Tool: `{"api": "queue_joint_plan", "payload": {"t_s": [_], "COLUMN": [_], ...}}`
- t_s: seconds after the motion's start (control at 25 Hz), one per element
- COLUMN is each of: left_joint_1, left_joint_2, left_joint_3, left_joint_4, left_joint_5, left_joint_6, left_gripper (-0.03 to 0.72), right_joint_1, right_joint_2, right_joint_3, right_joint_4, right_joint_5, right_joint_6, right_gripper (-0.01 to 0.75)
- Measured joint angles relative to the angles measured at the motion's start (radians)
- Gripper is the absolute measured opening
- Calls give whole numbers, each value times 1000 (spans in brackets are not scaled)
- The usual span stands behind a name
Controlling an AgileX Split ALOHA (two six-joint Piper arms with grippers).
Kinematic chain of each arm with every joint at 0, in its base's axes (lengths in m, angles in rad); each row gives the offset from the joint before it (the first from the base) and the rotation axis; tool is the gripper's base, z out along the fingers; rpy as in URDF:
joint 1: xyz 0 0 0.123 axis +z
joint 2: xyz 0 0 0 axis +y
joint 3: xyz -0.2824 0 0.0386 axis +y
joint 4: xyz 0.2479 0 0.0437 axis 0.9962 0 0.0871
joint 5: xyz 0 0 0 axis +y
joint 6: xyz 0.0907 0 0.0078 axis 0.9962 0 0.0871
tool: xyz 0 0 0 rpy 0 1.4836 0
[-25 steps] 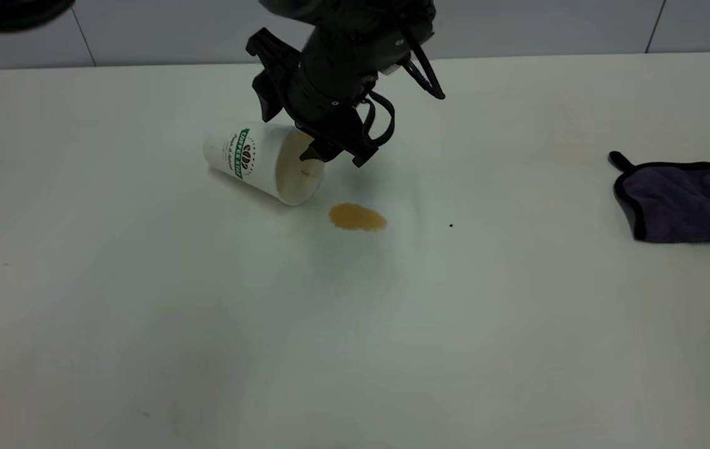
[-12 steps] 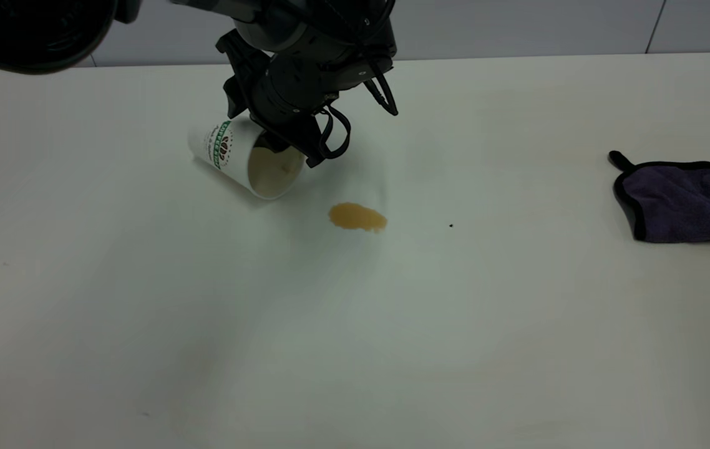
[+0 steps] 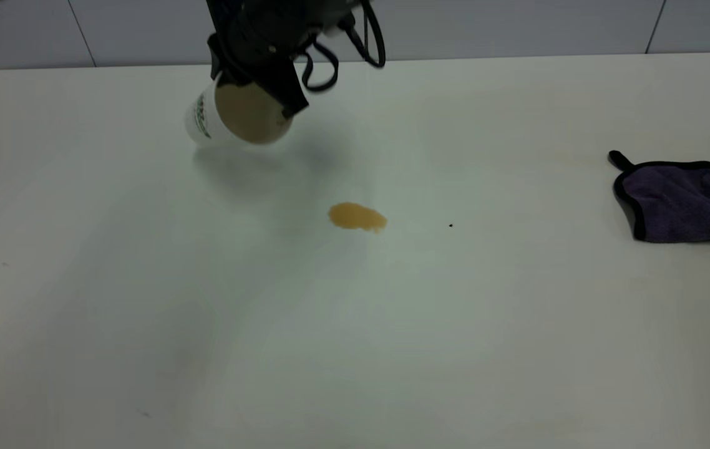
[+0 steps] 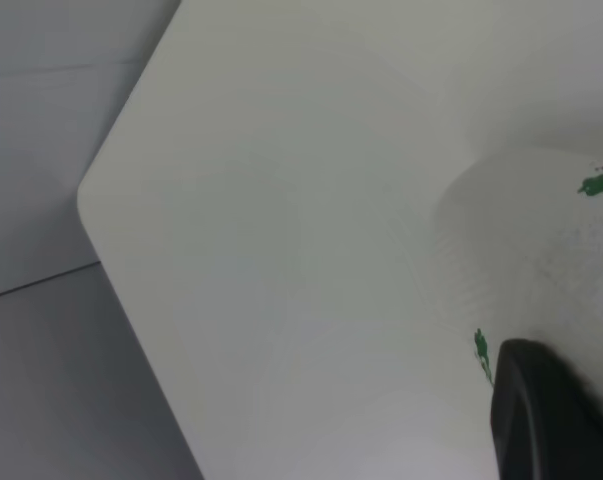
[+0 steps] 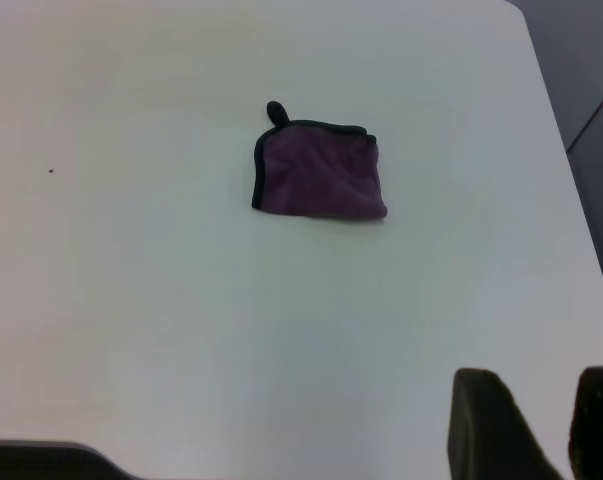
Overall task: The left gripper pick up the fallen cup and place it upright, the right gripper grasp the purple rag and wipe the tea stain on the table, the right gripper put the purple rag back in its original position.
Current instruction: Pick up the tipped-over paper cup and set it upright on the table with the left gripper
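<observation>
My left gripper (image 3: 252, 81) is shut on the white cup (image 3: 239, 118) and holds it off the table (image 3: 392, 343) at the back left. The cup is tilted, its tea-stained mouth facing the exterior camera. In the left wrist view one black finger (image 4: 541, 420) presses on the cup's textured wall (image 4: 541, 230). The amber tea stain (image 3: 357, 217) lies on the table in front and to the right of the cup. The purple rag (image 3: 682, 202) (image 5: 319, 172) lies flat at the far right. My right gripper (image 5: 566, 425) hovers well away from the rag, open by a narrow gap, holding nothing.
A tiny black speck (image 3: 451, 225) sits right of the stain. A grey wall (image 3: 517, 25) runs behind the table's back edge. The left wrist view shows the table's rounded corner (image 4: 91, 200) close by.
The left gripper has lifted the cup off the table and carried it up and back-left. The cup's mouth has swung toward the camera. Stain and rag have not moved.
</observation>
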Motion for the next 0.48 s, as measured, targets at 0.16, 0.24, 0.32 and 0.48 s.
{"api": "queue_joint_plan", "payload": {"t_s": [0.16, 0.24, 0.32, 0.48], "left_joint_1": [93, 156, 224, 319], "left_joint_2": [-147, -193, -208, -197], "left_joint_3": [0, 0, 0, 1], "left_joint_4": [-293, -488, -655, -901], "left_joint_5": [-29, -54, -69, -73], "left_joint_6": [213, 341, 437, 559], "left_gripper": [-24, -24, -24, -24], "right_joint_1": [0, 0, 0, 0], "right_joint_2": [0, 0, 0, 0], "right_joint_3": [0, 0, 0, 0], "right_joint_4": [0, 0, 0, 0], "right_joint_5": [0, 0, 0, 0], "right_joint_6": [0, 0, 1, 1], "right_gripper": [239, 239, 239, 239]}}
